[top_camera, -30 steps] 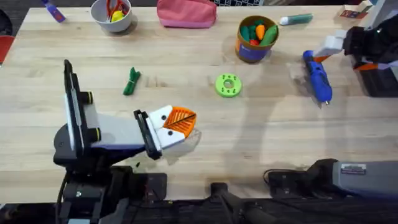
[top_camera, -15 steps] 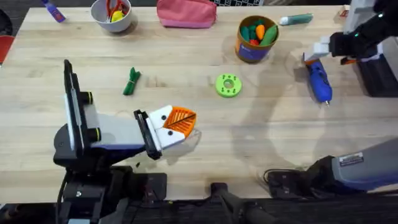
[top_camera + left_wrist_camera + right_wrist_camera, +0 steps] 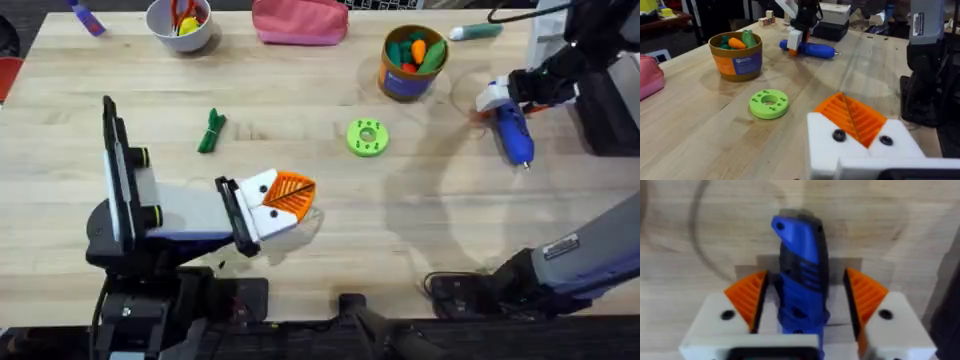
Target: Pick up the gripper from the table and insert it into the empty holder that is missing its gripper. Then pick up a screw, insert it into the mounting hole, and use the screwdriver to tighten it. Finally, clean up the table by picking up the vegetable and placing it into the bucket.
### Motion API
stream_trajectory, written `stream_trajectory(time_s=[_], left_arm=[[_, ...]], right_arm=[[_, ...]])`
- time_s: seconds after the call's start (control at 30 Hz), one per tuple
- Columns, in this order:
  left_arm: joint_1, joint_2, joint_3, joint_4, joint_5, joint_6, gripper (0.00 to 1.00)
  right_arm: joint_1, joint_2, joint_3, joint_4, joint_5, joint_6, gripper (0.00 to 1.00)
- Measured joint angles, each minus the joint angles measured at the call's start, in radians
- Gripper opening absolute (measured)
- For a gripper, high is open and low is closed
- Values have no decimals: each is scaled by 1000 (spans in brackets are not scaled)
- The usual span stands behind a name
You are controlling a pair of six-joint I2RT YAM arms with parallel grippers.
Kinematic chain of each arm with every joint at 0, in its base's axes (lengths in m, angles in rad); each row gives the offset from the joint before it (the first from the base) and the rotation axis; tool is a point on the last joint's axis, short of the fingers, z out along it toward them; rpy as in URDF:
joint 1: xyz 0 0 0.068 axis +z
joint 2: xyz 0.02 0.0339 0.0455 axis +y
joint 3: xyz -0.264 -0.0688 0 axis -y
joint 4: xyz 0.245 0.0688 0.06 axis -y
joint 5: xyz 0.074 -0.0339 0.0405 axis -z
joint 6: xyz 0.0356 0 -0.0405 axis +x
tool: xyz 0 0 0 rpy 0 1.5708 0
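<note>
The blue screwdriver [image 3: 517,138] lies on the table at the far right. My right gripper [image 3: 497,100] is lowered over its rear end. In the right wrist view the screwdriver [image 3: 802,245] runs between the open orange pads [image 3: 747,297], with a gap on one side. The dark green vegetable [image 3: 211,131] lies at mid left. The brown-orange bucket [image 3: 405,82] stands at the back with toy vegetables inside. My left gripper [image 3: 290,195] rests low near the front, its orange pads [image 3: 852,117] pressed together. The loose gripper, the holder and the screw are out of view.
A green disc with holes [image 3: 367,137] sits mid table. Along the far edge are a white bowl [image 3: 180,22], a pink pouch [image 3: 300,20] and a teal marker [image 3: 475,32]. A dark box [image 3: 610,115] stands by the right edge.
My right gripper has swung in from the right edge and come down to straddle the screwdriver's rear end. The left arm has stayed still.
</note>
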Motion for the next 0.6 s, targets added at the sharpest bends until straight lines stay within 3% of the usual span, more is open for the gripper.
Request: stream_trajectory(time_s=[0.1,0.23,0.3,0.6], left_arm=[[0,0,0,0,0,0,7],[0,0,0,0,0,0,7],[0,0,0,0,0,0,7],[0,0,0,0,0,0,7]], right_arm=[[2,4,2,4,-15,-6,641],[2,11,2,23,-10,-17,83],[0,13,4,26,-8,-15,20],[0,13,4,24,-3,-15,24]])
